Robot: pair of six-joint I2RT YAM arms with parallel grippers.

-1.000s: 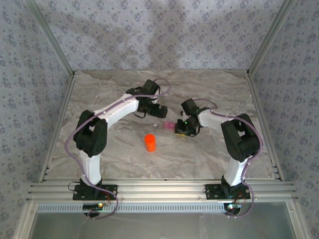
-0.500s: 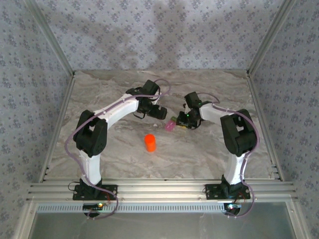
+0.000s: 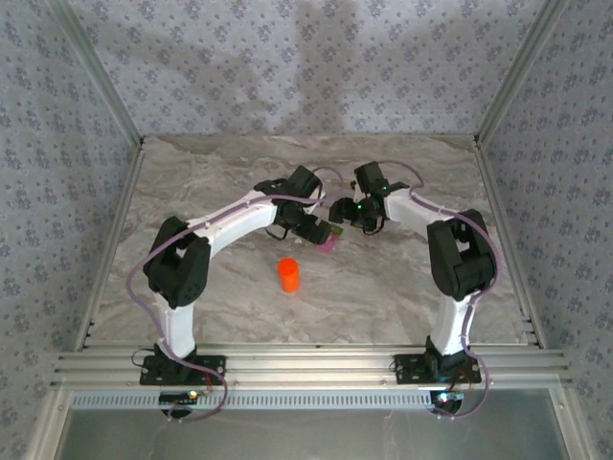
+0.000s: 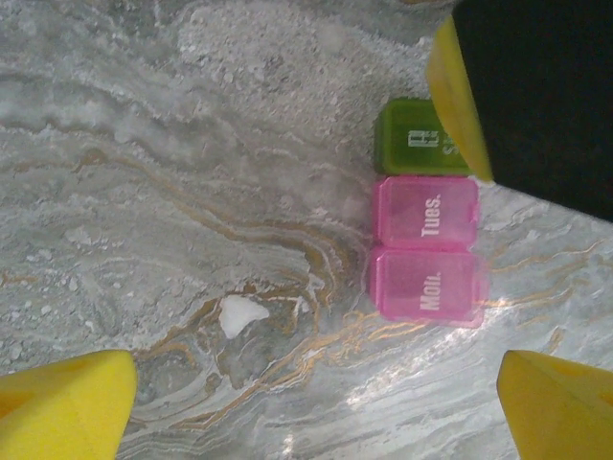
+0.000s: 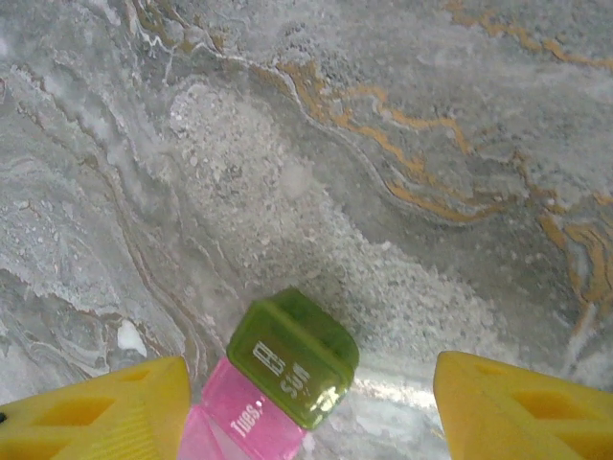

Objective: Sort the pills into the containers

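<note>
The containers (image 4: 425,218) are a short row of joined lidded cubes lying on the marble: one olive-green marked "Sun" (image 5: 292,356) and two pink marked "Tues" (image 5: 241,418) and "Mon" (image 4: 426,286), all lids shut. The pills are out of view. My left gripper (image 4: 316,412) hovers above and beside the row, open, with bare table between its yellow fingertips (image 4: 67,407). My right gripper (image 5: 306,422) is open too, its fingertips (image 5: 527,412) standing wide on either side of the green cube without touching it. In the top view both grippers (image 3: 321,233) (image 3: 340,213) meet over the containers (image 3: 329,243).
An orange capped bottle (image 3: 289,275) stands upright on the table in front of the containers, toward the arm bases. A small white fleck (image 4: 239,314) lies on the marble left of the pink cubes. Patterned walls and metal rails (image 3: 115,115) enclose the table.
My right gripper has opened and drawn back toward the far side of the containers. The left gripper has swung right, closer to them. The containers stay about where they were.
</note>
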